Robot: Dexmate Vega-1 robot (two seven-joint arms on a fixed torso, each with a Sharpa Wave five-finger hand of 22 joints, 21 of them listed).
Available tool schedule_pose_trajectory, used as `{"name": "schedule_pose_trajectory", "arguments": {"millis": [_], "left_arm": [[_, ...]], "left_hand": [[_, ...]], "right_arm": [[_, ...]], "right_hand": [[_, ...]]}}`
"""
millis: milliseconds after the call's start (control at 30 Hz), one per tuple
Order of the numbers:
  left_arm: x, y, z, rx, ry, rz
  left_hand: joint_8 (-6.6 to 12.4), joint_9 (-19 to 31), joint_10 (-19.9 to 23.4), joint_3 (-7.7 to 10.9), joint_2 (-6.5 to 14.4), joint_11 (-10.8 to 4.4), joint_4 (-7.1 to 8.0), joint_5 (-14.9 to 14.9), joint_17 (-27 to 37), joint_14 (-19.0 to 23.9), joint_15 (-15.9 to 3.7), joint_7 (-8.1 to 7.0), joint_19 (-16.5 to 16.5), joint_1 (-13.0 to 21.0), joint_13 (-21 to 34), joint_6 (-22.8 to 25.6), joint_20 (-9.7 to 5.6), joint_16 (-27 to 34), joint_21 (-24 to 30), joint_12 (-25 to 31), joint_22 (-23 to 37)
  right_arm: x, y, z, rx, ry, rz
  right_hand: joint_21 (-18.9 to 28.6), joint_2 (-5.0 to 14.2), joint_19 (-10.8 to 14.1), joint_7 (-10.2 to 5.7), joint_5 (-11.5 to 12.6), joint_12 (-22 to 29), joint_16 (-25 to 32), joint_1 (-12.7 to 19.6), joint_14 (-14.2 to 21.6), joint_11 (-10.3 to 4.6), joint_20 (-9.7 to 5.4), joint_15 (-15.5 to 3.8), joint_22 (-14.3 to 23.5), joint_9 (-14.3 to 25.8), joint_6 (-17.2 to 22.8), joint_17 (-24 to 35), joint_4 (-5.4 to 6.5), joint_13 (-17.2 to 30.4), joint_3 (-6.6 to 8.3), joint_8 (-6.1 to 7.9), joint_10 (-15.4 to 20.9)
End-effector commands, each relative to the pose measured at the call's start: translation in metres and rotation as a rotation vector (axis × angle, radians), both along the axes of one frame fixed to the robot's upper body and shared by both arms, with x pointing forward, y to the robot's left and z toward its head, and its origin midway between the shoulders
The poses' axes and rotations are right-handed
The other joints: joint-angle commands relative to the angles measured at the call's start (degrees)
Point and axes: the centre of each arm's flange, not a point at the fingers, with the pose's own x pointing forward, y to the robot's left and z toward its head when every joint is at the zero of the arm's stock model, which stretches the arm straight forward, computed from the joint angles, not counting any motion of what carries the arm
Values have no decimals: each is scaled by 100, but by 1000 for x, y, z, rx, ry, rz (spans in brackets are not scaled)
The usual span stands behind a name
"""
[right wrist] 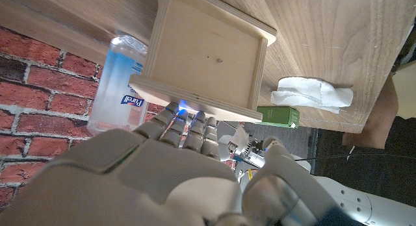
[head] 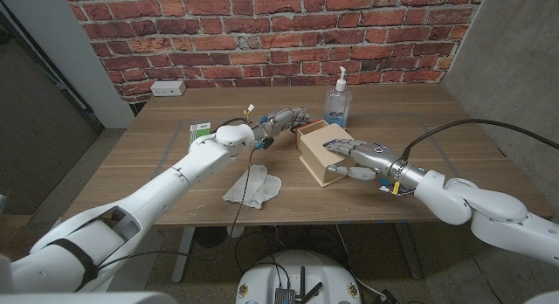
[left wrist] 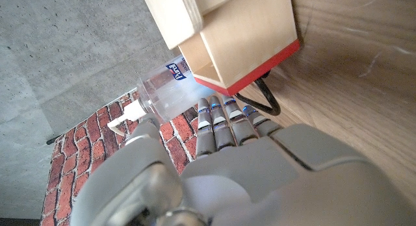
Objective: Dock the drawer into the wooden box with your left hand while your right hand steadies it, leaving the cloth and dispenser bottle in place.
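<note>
A pale wooden box (head: pixel 323 154) sits on the wooden table (head: pixel 157 164) a little toward three o'clock from the middle. In the left wrist view its drawer (left wrist: pixel 244 41), pale wood with a red lower edge and a dark looped pull (left wrist: pixel 268 99), stands partly out of the box's shell. From the head view that protruding end appears to face ten o'clock, toward the left hand, though the hand partly hides it.

The left hand (head: pixel 281 123) is just at the box's ten o'clock corner. Its fingers (left wrist: pixel 224 119) reach out straight and close together toward the pull, holding nothing; contact with the drawer front cannot be confirmed. The right hand (head: pixel 349 155) lies over the box's top from four o'clock, fingers (right wrist: pixel 188 125) extended side by side at the box's edge, gripping nothing, apparently bracing.

To do the push well, the left fingers should probably meet the drawer front squarely, beside the pull, and press straight along the box's length, so the drawer does not skew and jam. The right hand should likely press down and back against that push, or the whole box may slide.

A clear dispenser bottle (head: pixel 339 101) stands just behind the box at twelve o'clock, near enough to be knocked. A crumpled white cloth (head: pixel 253 187) lies at eight o'clock, apart from the box. A small green box (head: pixel 203 129) lies farther off at nine o'clock.
</note>
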Motion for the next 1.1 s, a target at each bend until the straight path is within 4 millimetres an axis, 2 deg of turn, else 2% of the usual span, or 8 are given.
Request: {"name": "schedule_pose_trajectory", "arguments": {"millis": [33, 467, 967, 1100], "left_arm": [[6, -9, 3, 13, 9, -32], [8, -10, 4, 19, 12, -49], [9, -19, 1, 12, 18, -81], [9, -21, 1, 5, 16, -82]], "left_hand": [[39, 0, 117, 58, 1, -5, -14, 35, 14, 115, -171, 14, 90, -65, 11, 111, -230, 38, 64, 43, 12], [52, 2, 367, 143, 56, -18, -54, 43, 12, 344, -201, 30, 224, -130, 12, 330, -269, 41, 86, 64, 9], [45, 3, 459, 213, 89, 9, -85, 47, 12, 493, -218, 42, 317, -157, 15, 435, -263, 41, 95, 48, 8], [17, 5, 445, 265, 117, 18, -103, 49, 16, 614, -207, 69, 451, -169, 17, 421, -295, 51, 125, 18, 6]], "right_arm": [[2, 1, 1, 1, -2, 1], [3, 1, 1, 3, 0, 2], [3, 1, 0, 7, -1, 9], [2, 1, -1, 7, -2, 11]], "right_hand": [[3, 278, 8, 14, -17, 31, 18, 24, 2, 34, -367, -154, 12, 10, 14, 18, -22, 20, 32, 8, 41], [4, 277, 12, 39, -18, 34, 18, 19, 7, 37, -366, -147, 12, 10, 39, 15, -20, 20, 36, 16, 49], [4, 277, 12, 28, -18, 34, 19, 17, 11, 18, -365, -153, 12, 10, 36, 15, -20, 20, 37, 12, 53], [4, 277, 13, 27, -17, 31, 16, 17, 9, 34, -366, -149, 12, 10, 37, 12, -20, 20, 41, 12, 47]]}}
